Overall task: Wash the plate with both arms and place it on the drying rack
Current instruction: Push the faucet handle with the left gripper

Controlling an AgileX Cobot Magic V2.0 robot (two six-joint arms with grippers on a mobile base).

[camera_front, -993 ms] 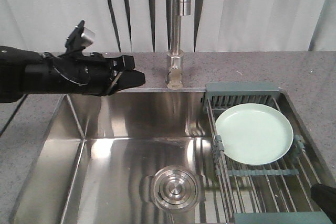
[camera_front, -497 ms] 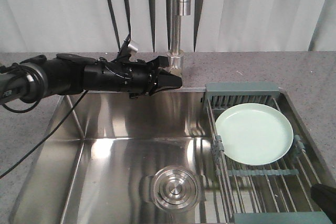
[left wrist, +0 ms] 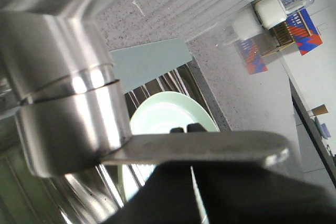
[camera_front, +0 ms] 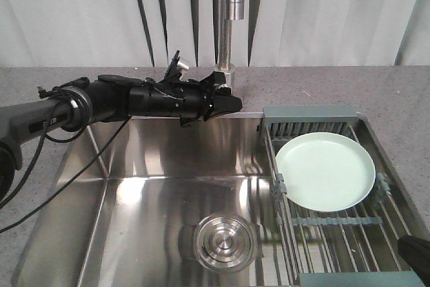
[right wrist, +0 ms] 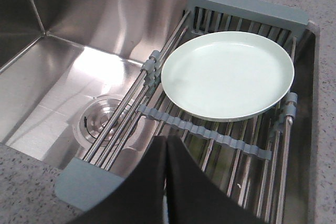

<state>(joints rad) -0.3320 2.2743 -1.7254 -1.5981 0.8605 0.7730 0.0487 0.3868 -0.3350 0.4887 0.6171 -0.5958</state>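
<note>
The pale green plate [camera_front: 326, 169] [right wrist: 228, 74] lies flat on the drying rack [camera_front: 309, 115] [right wrist: 210, 132] over the sink's right side. My left gripper [camera_front: 232, 103] [left wrist: 186, 128] reaches in from the left to the faucet base. Its fingers sit close together, shut, with the flat steel faucet lever [left wrist: 210, 148] lying across them. Beyond the lever, the left wrist view shows the plate [left wrist: 168, 108]. My right gripper [right wrist: 166, 139] [camera_front: 416, 257] hovers shut over the rack's near end, short of the plate and holding nothing.
The tall steel faucet [camera_front: 225, 31] [left wrist: 63, 103] stands behind the steel sink [camera_front: 154, 193]. A round drain strainer [camera_front: 225, 241] [right wrist: 97, 119] sits in the basin floor. Grey speckled counter [camera_front: 403, 99] surrounds the sink.
My left arm has swung right from over the sink's back left corner to the faucet base, rolling as it went. The plate and right gripper have not moved.
</note>
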